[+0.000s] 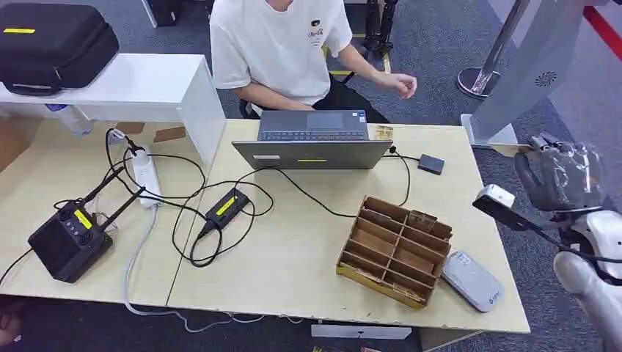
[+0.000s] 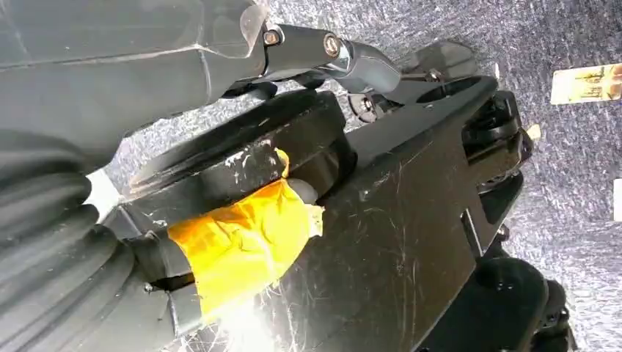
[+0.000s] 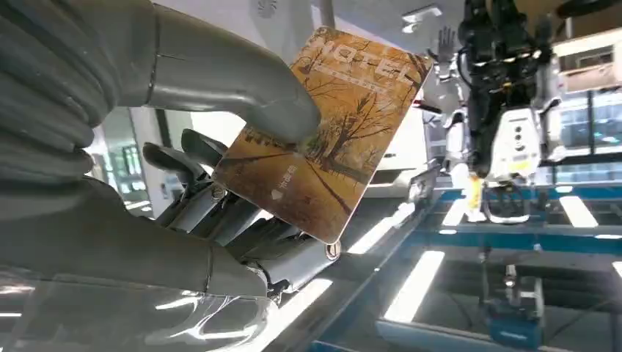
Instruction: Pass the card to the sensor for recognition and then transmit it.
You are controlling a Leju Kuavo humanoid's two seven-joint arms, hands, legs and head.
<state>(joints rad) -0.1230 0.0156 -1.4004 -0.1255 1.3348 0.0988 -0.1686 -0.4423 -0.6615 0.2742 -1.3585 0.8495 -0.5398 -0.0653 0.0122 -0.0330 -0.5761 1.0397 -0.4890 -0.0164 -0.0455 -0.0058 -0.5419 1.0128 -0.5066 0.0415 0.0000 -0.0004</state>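
A brown hotel card (image 3: 331, 139) printed with bare trees, tilted, pinched between grey thumb and fingers (image 3: 220, 209)

Pale wooden table (image 1: 308, 249) and white shelf (image 1: 139, 88) stand on grey carpet (image 1: 440, 44).

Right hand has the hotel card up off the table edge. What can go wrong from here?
1. The card looks held only between the thumb and the fingers under it; it could slip.
2. The right hand is raised beyond the table's right edge, so a dropped card likely lands on the floor.
3. The person's hand hovers behind the laptop; handover timing could misalign.
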